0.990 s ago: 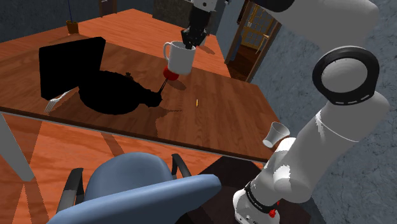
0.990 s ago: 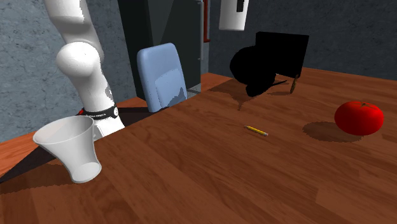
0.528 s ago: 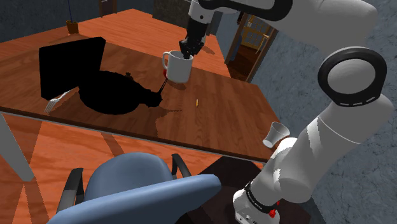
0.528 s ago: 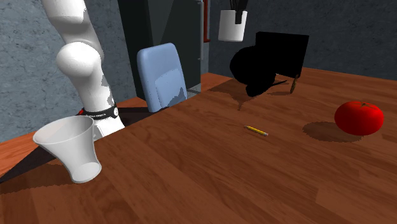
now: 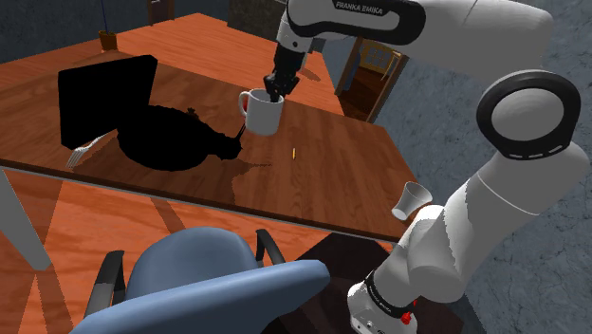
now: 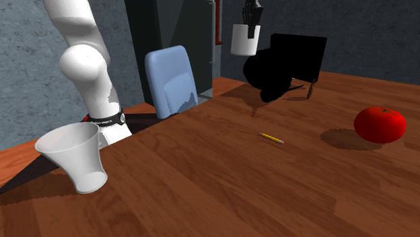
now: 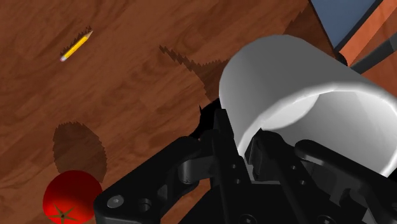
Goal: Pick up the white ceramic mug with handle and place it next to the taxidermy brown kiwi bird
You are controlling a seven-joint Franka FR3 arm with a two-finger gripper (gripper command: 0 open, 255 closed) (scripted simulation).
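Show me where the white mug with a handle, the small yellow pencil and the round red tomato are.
white mug with a handle (image 5: 267, 118): shoulder view, on its outer side wall.
small yellow pencil (image 6: 270, 138): second exterior view, middle of its shaft.
round red tomato (image 6: 380, 125): second exterior view, middle of its front.

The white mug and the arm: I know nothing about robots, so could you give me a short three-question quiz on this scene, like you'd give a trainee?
1. True or false: the white mug stands on the table.
2. Which part of the mug does the gripper clasp? A) the handle B) the wall at the rim C) the base
3. Fill in: on the wood, apart from the red tomato, lies a yellow ____.

Key:
1. False: it hangs in the air, held by the gripper.
2. B.
3. pencil.
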